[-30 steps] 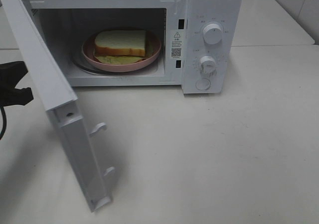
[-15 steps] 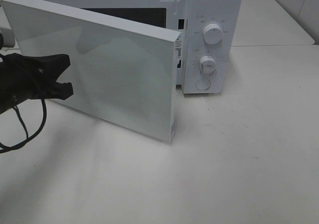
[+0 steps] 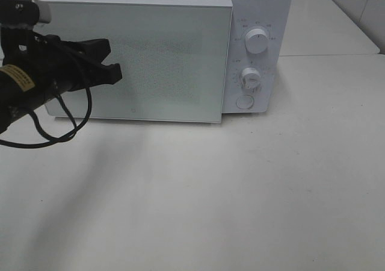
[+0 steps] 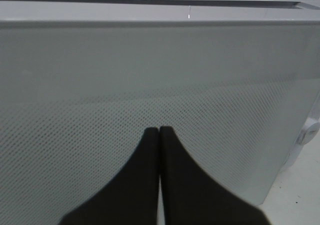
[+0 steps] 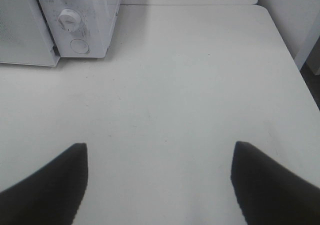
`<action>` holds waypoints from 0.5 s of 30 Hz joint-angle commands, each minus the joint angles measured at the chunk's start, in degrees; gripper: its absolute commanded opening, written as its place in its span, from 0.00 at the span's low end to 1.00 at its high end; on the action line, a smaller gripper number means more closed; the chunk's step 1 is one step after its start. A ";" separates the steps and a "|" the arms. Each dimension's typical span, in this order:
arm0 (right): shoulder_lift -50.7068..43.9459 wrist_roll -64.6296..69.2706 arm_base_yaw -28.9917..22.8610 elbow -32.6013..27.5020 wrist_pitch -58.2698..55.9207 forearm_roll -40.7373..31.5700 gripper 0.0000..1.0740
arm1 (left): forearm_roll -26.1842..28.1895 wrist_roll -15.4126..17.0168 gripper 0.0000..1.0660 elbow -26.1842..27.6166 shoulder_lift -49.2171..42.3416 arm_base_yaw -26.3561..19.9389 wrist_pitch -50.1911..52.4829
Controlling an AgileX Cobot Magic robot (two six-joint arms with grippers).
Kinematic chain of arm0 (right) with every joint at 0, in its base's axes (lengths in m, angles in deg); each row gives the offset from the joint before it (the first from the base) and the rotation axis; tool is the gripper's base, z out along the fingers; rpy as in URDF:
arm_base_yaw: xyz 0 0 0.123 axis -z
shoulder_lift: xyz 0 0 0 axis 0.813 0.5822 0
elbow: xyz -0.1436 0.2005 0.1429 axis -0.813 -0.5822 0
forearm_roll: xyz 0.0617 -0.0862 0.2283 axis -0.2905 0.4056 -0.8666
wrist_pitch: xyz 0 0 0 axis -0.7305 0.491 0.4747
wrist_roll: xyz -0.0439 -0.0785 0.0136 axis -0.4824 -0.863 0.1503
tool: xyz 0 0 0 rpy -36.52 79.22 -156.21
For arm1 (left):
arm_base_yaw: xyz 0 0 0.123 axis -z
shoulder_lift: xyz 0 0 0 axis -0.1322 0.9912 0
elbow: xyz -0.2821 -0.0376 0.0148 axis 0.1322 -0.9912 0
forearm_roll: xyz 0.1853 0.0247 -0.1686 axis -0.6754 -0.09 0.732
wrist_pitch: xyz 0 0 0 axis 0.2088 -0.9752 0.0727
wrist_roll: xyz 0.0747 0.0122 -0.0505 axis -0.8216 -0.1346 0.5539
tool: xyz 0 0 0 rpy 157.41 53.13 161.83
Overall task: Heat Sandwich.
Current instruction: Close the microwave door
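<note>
Directly before left tool [image 4: 159, 129], microwave door [image 4: 160, 70]

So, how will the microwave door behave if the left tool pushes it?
Probably stiff: the microwave door is a flat panel and should not bend. It looks nearly flush, so little give likely. Its smooth face may let the left tool slip.

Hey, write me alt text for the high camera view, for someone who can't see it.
A white microwave sits on a white table with its door shut or nearly shut. The black left gripper, jaws together, is against the door's front. The panel beside the door has an upper knob, a lower knob and a round button.
</note>
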 commanded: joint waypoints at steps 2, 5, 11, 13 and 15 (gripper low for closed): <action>-1.60 -0.57 0.46 0.00 0.23 -0.17 0.71 | 0.80 0.11 0.00 2.69 0.11 0.69 -2.46; -1.60 -0.57 0.46 0.00 0.23 -0.17 0.71 | 1.49 0.23 0.00 4.87 2.01 1.32 -2.69; -1.60 -0.57 0.46 0.00 0.23 -0.17 0.71 | 2.23 0.06 0.00 9.22 5.16 4.64 -3.44; -1.60 -0.57 0.46 0.00 0.23 -0.17 0.71 | 3.15 0.06 0.00 9.91 5.79 5.33 -4.18; -1.60 -0.57 0.46 0.00 0.23 -0.17 0.71 | 4.76 -0.17 0.00 12.26 7.56 6.99 -6.02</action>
